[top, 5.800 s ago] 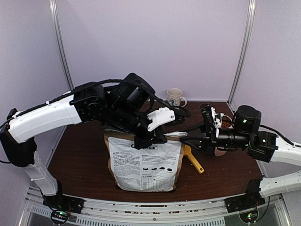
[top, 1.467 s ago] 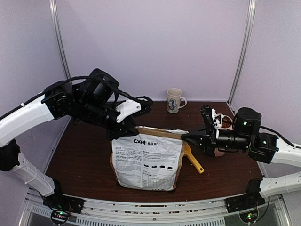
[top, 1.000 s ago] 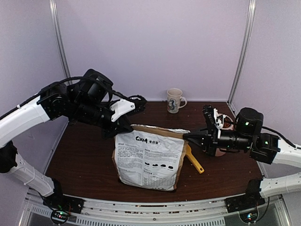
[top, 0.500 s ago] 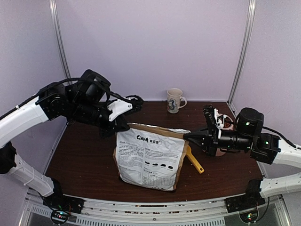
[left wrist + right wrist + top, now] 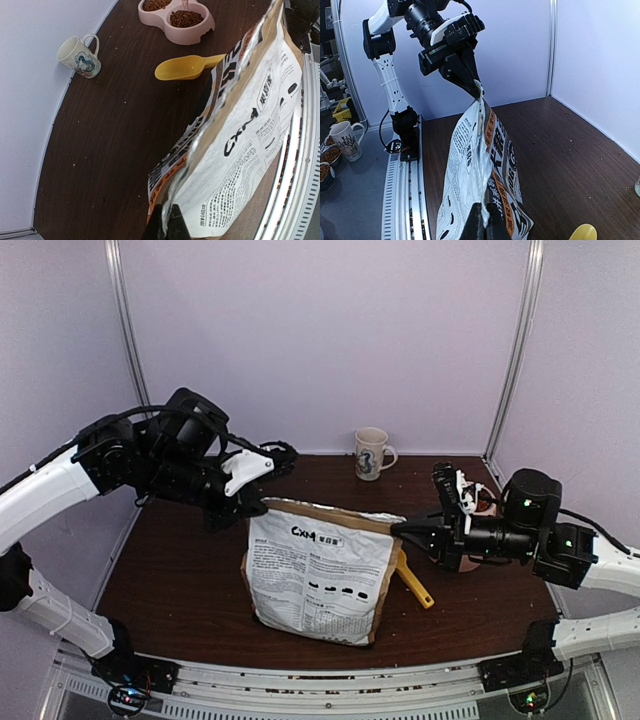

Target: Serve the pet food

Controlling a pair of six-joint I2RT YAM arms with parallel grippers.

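Left gripper (image 5: 258, 502) and right gripper (image 5: 397, 528) each pinch a top corner of the bag (image 5: 315, 570), near the table's front edge — an even, gentle pull apart should open it; pet food (image 5: 185, 19) shows in the pink bowl (image 5: 200, 33) by the right edge

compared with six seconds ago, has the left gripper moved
Yes. The left gripper has shifted left, away from the mug, from above the middle of the bag to its top left corner, where its jaws pinch the edge.
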